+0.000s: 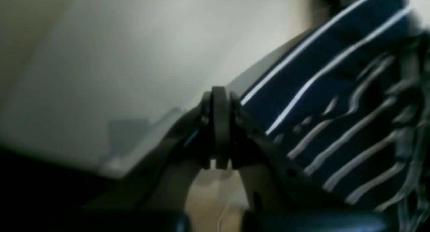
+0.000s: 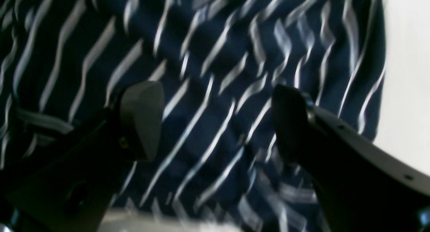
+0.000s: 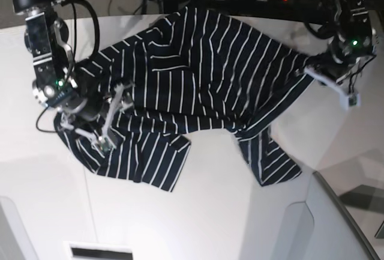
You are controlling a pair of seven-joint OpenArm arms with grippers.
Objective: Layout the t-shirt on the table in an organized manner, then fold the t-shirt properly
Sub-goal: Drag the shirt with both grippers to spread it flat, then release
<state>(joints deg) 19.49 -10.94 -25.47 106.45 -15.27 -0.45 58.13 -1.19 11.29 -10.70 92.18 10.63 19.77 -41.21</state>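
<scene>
Right pincer (image 2: 215, 121) gaping above t-shirt (image 3: 198, 80) | left pincer (image 1: 220, 127) clamped (holding t-shirt edge)

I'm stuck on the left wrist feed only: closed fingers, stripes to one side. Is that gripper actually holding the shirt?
Observer: Yes. In the base view the left gripper is shut on an edge of the t-shirt, and the fabric runs taut to it.
Operator: Where's the other arm?
Observer: The right gripper is open, poised over the shirt's opposite end, nothing between its fingers.
Operator: Is the shirt laid flat yet?
Observer: No. It lies crumpled across the table, with one part folded and trailing toward the near edge.
</scene>
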